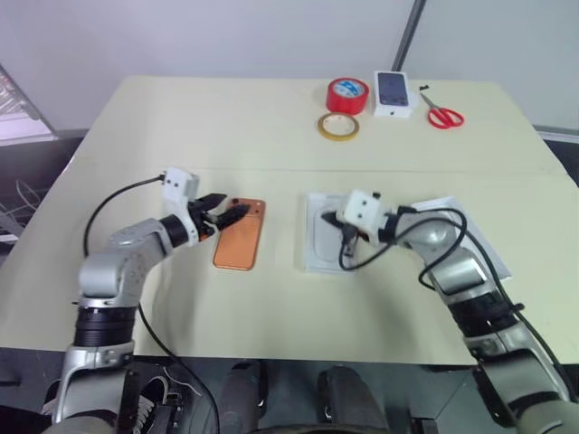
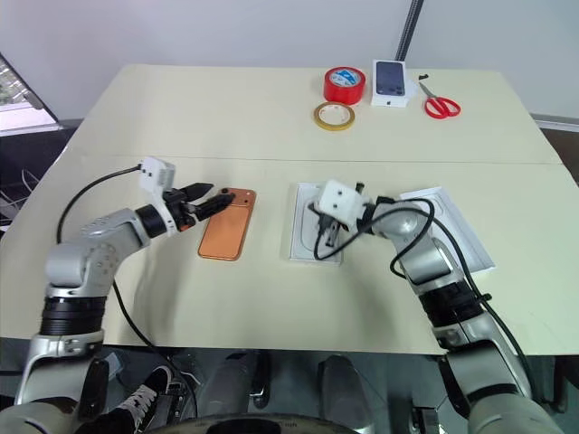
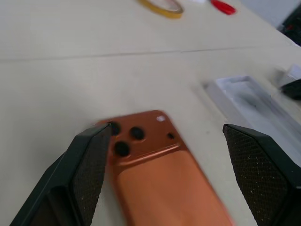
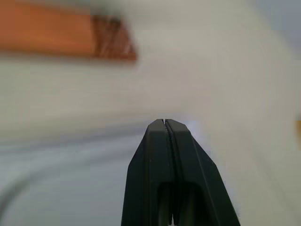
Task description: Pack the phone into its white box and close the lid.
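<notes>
The copper-orange phone (image 1: 240, 237) lies back-up on the table, its camera cluster (image 3: 126, 136) at the far end. My left gripper (image 1: 226, 210) hovers open at that camera end, one finger on each side of the corner and neither touching it. To the right lies a shallow white tray that I take for the white box (image 1: 318, 258), with a rounded outline in its pale floor. My right gripper (image 1: 330, 220) is shut and empty just above it, pointing toward the phone. The lid (image 1: 484, 246) lies flat, partly under my right arm.
At the table's far side are a red tape roll (image 1: 347, 94), a yellow tape ring (image 1: 337, 127), a small white box picturing a dark phone (image 1: 393, 92) and red scissors (image 1: 443, 116). Bare tabletop (image 1: 181, 136) spreads behind the phone.
</notes>
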You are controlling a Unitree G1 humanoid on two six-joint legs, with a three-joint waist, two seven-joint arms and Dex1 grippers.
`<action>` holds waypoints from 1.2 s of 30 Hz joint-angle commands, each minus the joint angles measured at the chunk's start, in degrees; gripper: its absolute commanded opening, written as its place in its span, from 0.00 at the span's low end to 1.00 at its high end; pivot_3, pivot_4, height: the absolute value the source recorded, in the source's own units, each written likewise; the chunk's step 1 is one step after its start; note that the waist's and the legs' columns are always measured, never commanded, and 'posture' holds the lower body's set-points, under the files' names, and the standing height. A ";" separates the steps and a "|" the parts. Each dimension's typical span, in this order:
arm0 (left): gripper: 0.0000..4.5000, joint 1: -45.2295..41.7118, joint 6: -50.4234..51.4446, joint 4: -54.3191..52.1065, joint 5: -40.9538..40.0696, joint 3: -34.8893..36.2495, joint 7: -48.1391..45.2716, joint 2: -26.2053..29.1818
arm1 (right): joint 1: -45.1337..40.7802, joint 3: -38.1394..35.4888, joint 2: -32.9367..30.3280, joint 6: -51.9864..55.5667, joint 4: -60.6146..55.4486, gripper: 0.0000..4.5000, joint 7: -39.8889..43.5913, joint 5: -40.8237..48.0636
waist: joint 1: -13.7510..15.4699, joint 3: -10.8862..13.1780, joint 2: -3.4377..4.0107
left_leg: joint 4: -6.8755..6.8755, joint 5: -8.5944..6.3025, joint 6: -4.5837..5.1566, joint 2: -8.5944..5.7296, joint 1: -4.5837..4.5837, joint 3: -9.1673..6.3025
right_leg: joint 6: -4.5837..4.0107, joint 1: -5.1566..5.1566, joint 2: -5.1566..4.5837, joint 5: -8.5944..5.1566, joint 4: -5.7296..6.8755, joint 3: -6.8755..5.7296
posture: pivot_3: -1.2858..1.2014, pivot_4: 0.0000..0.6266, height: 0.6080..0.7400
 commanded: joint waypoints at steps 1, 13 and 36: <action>0.89 -1.33 10.68 3.70 -5.49 4.19 -0.71 3.16 | -1.66 3.35 3.59 2.00 -2.58 0.01 1.07 0.86 | -0.01 0.00 0.00 | -0.04 0.02 -0.03 0.01 0.01 -0.01 | 0.00 -0.01 0.03 0.00 0.01 -0.01 | 0.52 0.24 1.00; 0.89 -4.67 19.50 11.09 -3.39 0.16 0.70 3.73 | -8.84 17.72 9.49 13.59 6.69 0.01 1.66 -10.57 | 0.33 0.00 -0.03 | -0.09 0.12 -0.17 -0.05 0.03 -0.05 | 0.00 -0.09 0.00 0.00 0.08 -0.06 | 0.52 0.24 1.00; 0.89 -8.95 28.65 11.89 -4.42 -2.73 2.53 -10.67 | -9.98 17.35 14.55 14.04 12.73 0.01 0.55 -12.64 | 0.69 -0.42 0.06 | -0.24 0.14 -0.22 -0.15 0.45 -0.09 | 0.00 0.13 -0.09 0.00 0.02 -0.07 | 0.52 0.24 1.00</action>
